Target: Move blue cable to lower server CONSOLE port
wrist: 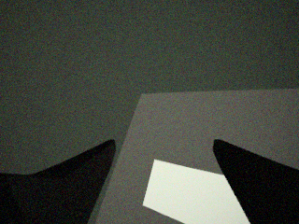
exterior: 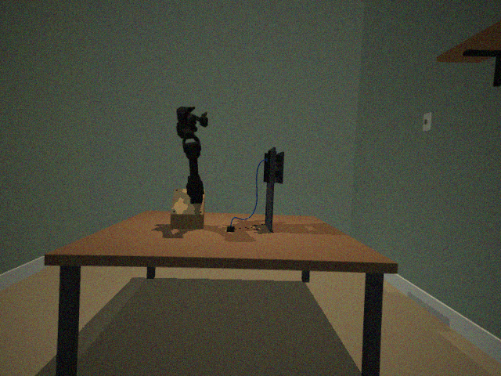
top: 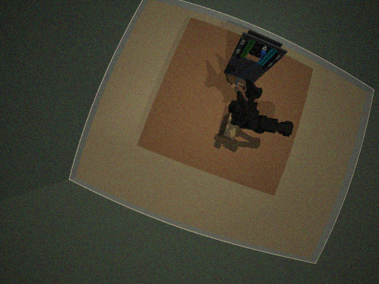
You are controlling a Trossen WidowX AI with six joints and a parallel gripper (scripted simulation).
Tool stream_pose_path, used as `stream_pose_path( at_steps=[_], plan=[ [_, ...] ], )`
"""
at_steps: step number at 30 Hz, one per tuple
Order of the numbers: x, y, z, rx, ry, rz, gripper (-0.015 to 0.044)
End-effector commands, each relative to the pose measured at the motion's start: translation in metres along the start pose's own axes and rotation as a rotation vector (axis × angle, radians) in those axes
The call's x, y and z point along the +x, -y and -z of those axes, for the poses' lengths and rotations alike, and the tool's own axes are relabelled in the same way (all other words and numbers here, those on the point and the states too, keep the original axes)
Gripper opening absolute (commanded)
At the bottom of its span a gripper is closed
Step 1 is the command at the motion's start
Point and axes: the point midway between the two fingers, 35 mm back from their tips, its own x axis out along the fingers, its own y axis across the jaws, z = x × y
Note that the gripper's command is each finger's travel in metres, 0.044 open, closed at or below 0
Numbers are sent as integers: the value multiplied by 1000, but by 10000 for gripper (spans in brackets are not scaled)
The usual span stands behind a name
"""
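Black gripper fingers (exterior: 200,111) (top: 244,86) fill the wrist cam's lower corners, spread wide with nothing between them. Blue cable (exterior: 256,186) (top: 237,83) runs up to the server rack (exterior: 269,206) (top: 237,67), its end high on the side facing the arm. So the plug's ahead of the jaws and lower; I can't make out its long axis. Arm's reared up tall, wrist bent rackward.

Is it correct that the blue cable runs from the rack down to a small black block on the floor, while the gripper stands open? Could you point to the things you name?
Not quite: the small black block (exterior: 230,229) is on the table (exterior: 161,259), as the exterior view shows. The blue cable (exterior: 256,189) does run down to it from the rack (exterior: 269,202), and the gripper (wrist: 163,145) stands open.
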Motion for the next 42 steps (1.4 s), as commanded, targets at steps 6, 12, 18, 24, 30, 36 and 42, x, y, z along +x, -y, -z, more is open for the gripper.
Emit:
stream_pose_path(
  at_steps=[6, 12, 18, 24, 30, 36, 42],
  plan=[
    [12, -52, -5, 438, -14, -104, 242],
    [17, -122, -13, 1023, -104, -232, 239],
    [11, -184, -22, 1551, -261, -317, 239],
    [2, -227, -29, 1930, -423, -347, 239],
    [-12, -268, -38, 2294, -624, -335, 239],
    [-30, -305, -46, 2637, -863, -267, 239],
    [-51, -340, -56, 2954, -1145, -119, 239]
  ],
)
